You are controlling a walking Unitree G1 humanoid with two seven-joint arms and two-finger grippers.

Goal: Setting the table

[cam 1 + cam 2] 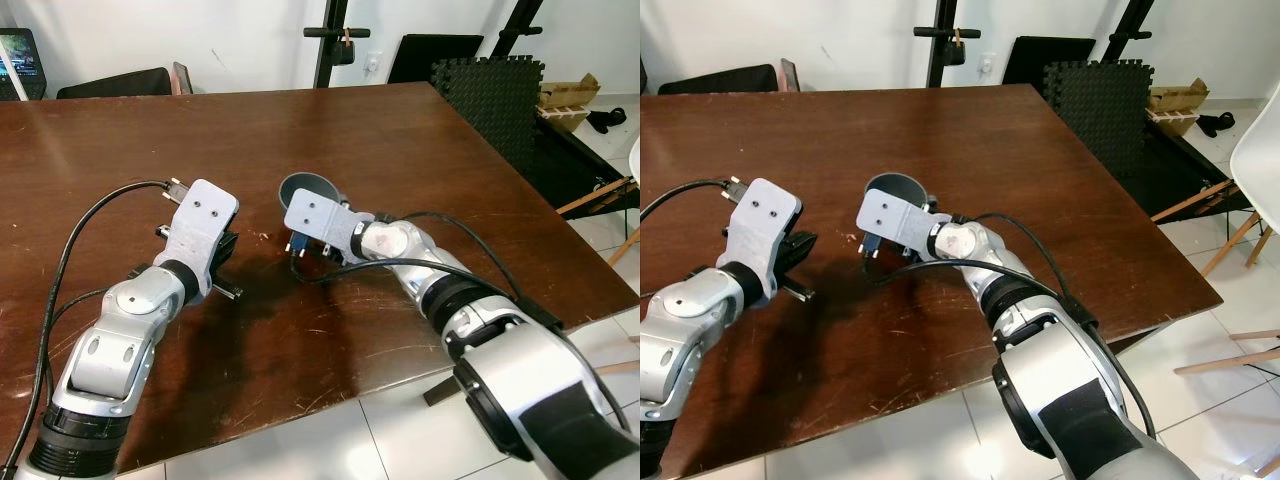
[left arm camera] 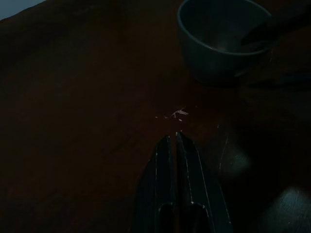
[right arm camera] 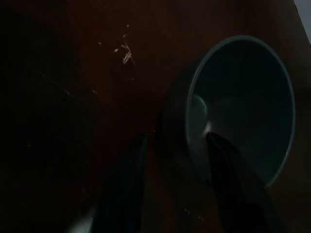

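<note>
Bowl [image 3: 240, 104] on table [image 1: 400, 130], mid-board. Right gripper [image 3: 177, 145] spread, straddling the bowl's near wall: one finger inside, one outside. Left gripper [image 2: 176, 145] pressed together, empty, near the bowl.

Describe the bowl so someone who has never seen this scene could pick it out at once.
On the dark brown wooden table, look near the middle, just beyond the right gripper. The small grey bowl sits there, its rim between that gripper's open fingers. It is the sole dish on the table.
</note>
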